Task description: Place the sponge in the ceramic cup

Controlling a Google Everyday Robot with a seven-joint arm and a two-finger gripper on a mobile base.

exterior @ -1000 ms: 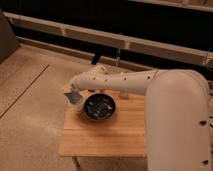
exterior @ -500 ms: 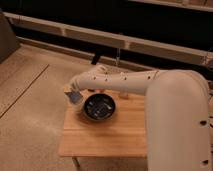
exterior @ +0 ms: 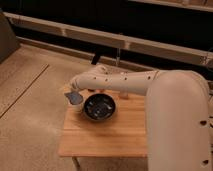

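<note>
**Sponge being released at the cup at the table's left edge**

A small wooden table (exterior: 110, 136) stands on a speckled floor (exterior: 30, 105), with dark shelving and pale rails running along the wall behind it. From where I stand, the robot's thick cream-white arm (exterior: 130, 81) reaches in from the right and crosses the back of the table. Its gripper (exterior: 76, 93) is at the table's back left corner. The fingers are part open, letting go of the sponge (exterior: 72, 96), which shows a blue-grey face and sits tilted, one corner poking out to the left past the table edge. Directly below it is the ceramic cup (exterior: 78, 106), small and pale, mostly hidden by the sponge; whether the two touch I cannot tell. Just beside the cup, to its right, sits a wide dark glossy bowl (exterior: 100, 107).
</note>
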